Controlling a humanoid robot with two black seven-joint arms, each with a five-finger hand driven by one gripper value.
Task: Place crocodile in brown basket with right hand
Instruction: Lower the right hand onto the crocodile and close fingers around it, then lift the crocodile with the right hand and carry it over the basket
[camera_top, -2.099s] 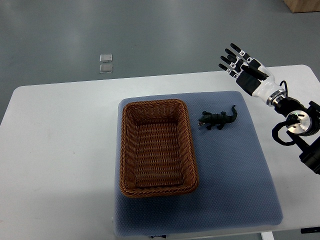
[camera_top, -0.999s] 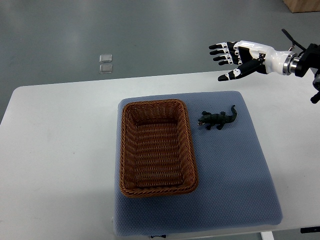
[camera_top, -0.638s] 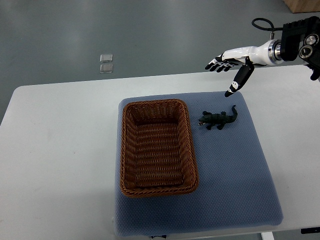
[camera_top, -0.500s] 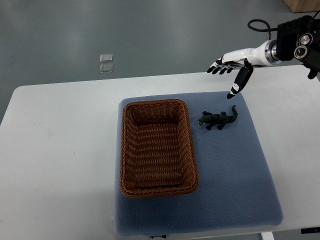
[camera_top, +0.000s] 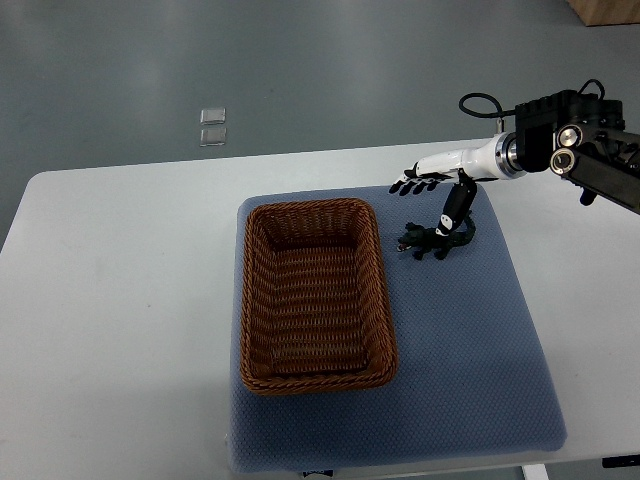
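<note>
A small dark green toy crocodile (camera_top: 428, 241) lies on the blue mat (camera_top: 460, 340), just right of the brown wicker basket (camera_top: 314, 294), which holds nothing. My right hand (camera_top: 432, 197) comes in from the right edge and hovers directly over the crocodile. Its fingers (camera_top: 411, 183) are stretched out flat to the left, and the thumb (camera_top: 452, 206) points down over the crocodile's back. The hand is open and holds nothing. No left arm shows.
The mat covers the middle of a white table (camera_top: 120, 300). Two small clear squares (camera_top: 211, 126) lie on the grey floor beyond the table's far edge. The right forearm and its black wrist housing (camera_top: 565, 140) hang over the table's far right corner.
The right hand has swung from the far right corner, turned palm down, and come down and leftward until it is right over the crocodile. Crocodile and basket have not moved.
</note>
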